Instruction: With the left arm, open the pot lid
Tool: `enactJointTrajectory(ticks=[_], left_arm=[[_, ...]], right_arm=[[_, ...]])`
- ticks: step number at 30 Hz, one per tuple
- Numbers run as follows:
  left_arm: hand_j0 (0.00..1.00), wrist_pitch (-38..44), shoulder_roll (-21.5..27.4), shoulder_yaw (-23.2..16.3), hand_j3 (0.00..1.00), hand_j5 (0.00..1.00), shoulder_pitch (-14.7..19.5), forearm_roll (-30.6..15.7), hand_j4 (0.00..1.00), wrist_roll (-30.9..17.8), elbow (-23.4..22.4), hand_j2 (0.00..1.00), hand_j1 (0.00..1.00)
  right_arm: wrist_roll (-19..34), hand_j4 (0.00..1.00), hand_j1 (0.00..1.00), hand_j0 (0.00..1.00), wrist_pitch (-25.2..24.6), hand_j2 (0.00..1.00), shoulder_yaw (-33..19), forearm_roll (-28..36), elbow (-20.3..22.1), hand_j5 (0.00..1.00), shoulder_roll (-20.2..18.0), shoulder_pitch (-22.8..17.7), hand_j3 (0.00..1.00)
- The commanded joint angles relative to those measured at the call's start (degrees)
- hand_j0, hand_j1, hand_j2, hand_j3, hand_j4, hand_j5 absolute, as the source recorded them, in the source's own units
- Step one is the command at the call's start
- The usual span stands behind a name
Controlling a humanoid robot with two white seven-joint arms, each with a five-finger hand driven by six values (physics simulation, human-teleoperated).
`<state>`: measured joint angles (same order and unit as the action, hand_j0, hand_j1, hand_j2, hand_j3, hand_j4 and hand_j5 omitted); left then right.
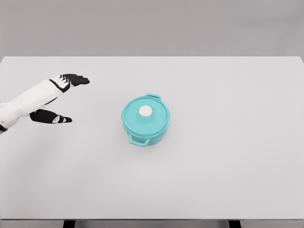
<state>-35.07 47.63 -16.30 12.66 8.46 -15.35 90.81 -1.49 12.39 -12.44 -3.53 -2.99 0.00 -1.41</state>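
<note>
A teal pot (145, 120) stands near the middle of the white table (228, 156), with two small side handles. Its teal lid (142, 117) sits flat on top, with a round white knob (145, 111) at its centre. My left hand (64, 97) hovers over the table's left part, well to the left of the pot and apart from it. Its black fingers (75, 80) are stretched out and the thumb (51, 117) is spread below them, holding nothing. The right arm does not show.
The table's far edge runs across the picture at the top, below a grey wall. Its front edge lies at the bottom, with two dark legs (69, 223) showing under it.
</note>
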Motion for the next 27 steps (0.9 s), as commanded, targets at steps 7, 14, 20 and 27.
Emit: enactJointTrajectory(ticks=[7,14,20,27], left_arm=[[1.00,0.07,-8.86,-0.66,1.00,1.00,2.46,0.68,1.00,-17.35,0.50,1.00,1.00],[1.00,0.07,-7.02,-10.75,1.00,1.00,11.41,7.89,1.00,-17.35,1.38,1.00,1.00],[1.00,0.07,-3.42,-32.82,1.00,1.00,32.07,8.76,1.00,-17.35,0.07,1.00,1.00],[1.00,0.07,-8.51,-38.45,1.00,1.00,41.31,14.65,1.00,-17.61,-0.81,1.00,1.00]], right_arm=[[0.09,1.00,1.00,1.00,0.00,1.00,0.04,0.01,0.00,1.00,0.00,-0.09,1.00],[0.09,1.00,1.00,1.00,0.00,1.00,0.04,0.01,0.00,1.00,0.00,-0.09,1.00],[0.09,1.00,1.00,1.00,0.00,1.00,0.04,0.01,0.00,1.00,0.00,-0.09,1.00],[0.09,1.00,1.00,1.00,0.00,1.00,0.04,0.01,0.00,1.00,0.00,-0.09,1.00]])
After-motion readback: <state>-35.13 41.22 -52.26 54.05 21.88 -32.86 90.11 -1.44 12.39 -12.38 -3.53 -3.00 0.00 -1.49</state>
